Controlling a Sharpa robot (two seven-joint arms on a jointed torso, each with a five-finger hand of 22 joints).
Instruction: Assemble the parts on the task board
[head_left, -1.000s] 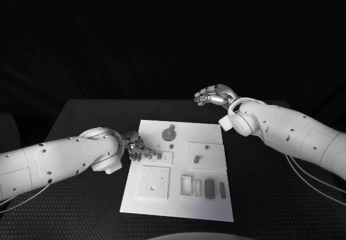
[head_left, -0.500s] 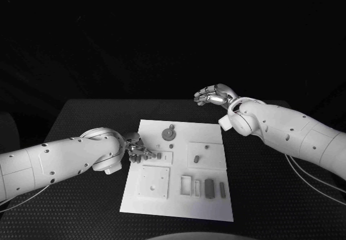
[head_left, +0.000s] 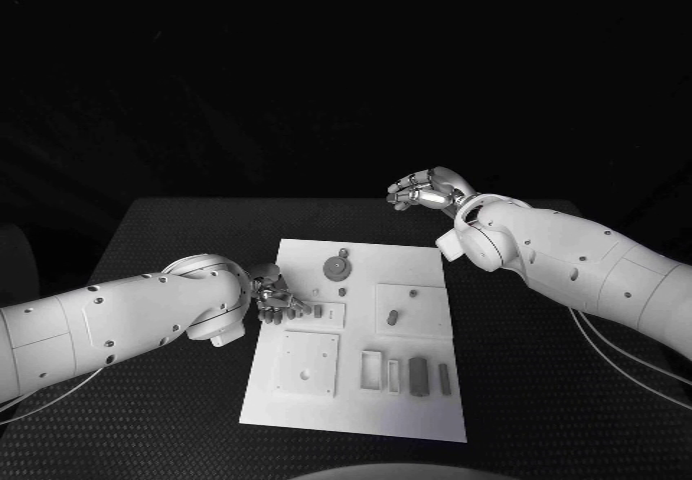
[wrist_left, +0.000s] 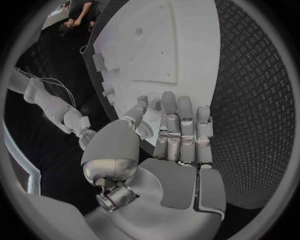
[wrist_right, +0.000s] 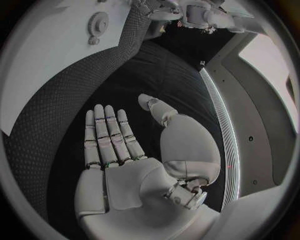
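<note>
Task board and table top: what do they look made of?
The flat white task board looks like matte plastic or painted plate, since its face is even and glare-free with shallow recesses. The black table top looks like textured rubber or woven mat: the left wrist view shows a fine diamond pattern.

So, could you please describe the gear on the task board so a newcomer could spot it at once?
Find the white task board in the middle of the black table. The gear lies flat near its far edge, ahead of the left hand. It is round and toothed; neighbouring parts are smaller.
</note>
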